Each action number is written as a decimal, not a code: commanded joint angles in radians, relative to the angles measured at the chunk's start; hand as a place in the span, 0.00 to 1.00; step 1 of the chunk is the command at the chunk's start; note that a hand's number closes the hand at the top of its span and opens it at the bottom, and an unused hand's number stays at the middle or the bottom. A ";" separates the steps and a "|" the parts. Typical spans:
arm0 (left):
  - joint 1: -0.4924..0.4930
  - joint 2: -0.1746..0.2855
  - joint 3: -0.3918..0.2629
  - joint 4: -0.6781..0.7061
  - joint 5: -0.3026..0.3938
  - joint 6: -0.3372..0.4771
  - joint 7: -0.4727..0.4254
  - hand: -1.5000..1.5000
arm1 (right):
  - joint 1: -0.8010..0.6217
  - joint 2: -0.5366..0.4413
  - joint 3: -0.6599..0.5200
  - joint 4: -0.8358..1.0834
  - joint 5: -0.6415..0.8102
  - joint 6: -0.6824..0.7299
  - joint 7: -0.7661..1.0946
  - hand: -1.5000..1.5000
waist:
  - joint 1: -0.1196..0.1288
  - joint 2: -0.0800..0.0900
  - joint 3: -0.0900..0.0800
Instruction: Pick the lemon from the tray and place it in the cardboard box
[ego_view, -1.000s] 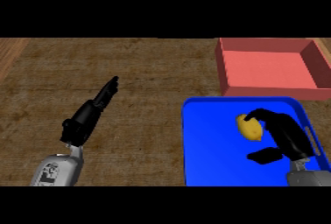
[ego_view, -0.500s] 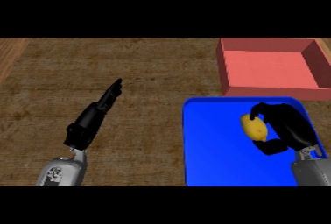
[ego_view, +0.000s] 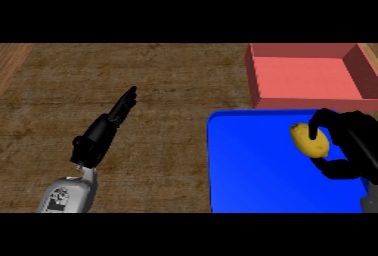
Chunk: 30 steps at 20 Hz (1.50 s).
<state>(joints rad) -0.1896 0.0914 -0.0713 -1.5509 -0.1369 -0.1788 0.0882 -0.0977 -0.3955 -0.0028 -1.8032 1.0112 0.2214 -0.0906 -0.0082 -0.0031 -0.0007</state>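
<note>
One lemon (ego_view: 309, 141), long axis roughly near-to-far, is pinched by the curled right hand (ego_view: 354, 142) over the blue tray (ego_view: 251, 165).

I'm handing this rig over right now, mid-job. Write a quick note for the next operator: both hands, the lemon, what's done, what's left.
The left hand is open at the view's left, fingers straight, holding nothing.
The right hand has its fingers curled round the lemon.
The lemon is over the right part of the blue tray; whether it is lifted clear cannot be told.
The box sits just beyond the tray, nothing in it.
Done: the grasp. Left: lift, carry to the box, release inside.
</note>
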 joint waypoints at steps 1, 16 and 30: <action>0.044 -0.001 -0.009 -0.029 -0.012 0.006 -0.002 0.50 | 0.070 -0.008 -0.034 -0.281 -0.079 0.126 0.057 1.00 | -0.007 -0.003 0.000; -0.011 -0.038 -0.014 -0.022 -0.020 0.015 0.056 0.50 | -0.221 -0.022 -0.396 -0.409 -0.500 0.376 0.418 1.00 | 0.008 0.002 0.000; -0.051 0.008 0.043 0.062 -0.001 -0.043 -0.026 0.50 | -0.564 -0.086 -0.278 0.063 -0.393 0.225 0.428 1.00 | 0.017 0.005 0.000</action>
<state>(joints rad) -0.2113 0.0813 -0.0542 -1.5343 -0.1423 -0.2068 0.0894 -0.5804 -0.5077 -0.3444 -1.8274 0.5844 0.4945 0.3039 0.0073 0.0010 -0.0003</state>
